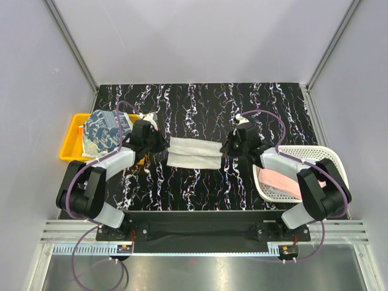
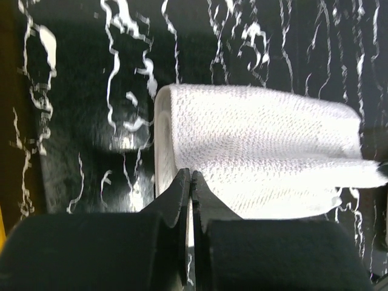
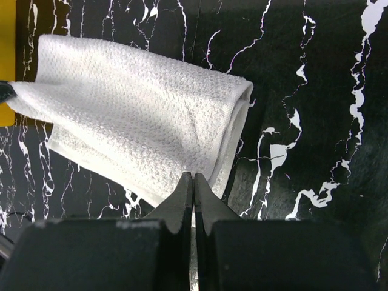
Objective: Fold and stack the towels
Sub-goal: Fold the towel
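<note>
A whitish towel (image 1: 194, 153) hangs doubled over between my two grippers above the black marbled table. My left gripper (image 1: 162, 145) is shut on its left end; in the left wrist view the jaws (image 2: 191, 177) pinch the near edge of the towel (image 2: 260, 145). My right gripper (image 1: 225, 147) is shut on its right end; in the right wrist view the jaws (image 3: 194, 179) pinch the towel (image 3: 133, 109) near its folded corner. A white towel printed in dark blue (image 1: 102, 131) lies in the yellow tray. A pale pink towel (image 1: 280, 180) lies in the mesh basket.
The yellow tray (image 1: 68, 145) stands at the left edge of the table, close behind my left arm. The white mesh basket (image 1: 312, 155) stands at the right edge under my right arm. Grey walls enclose the table on three sides.
</note>
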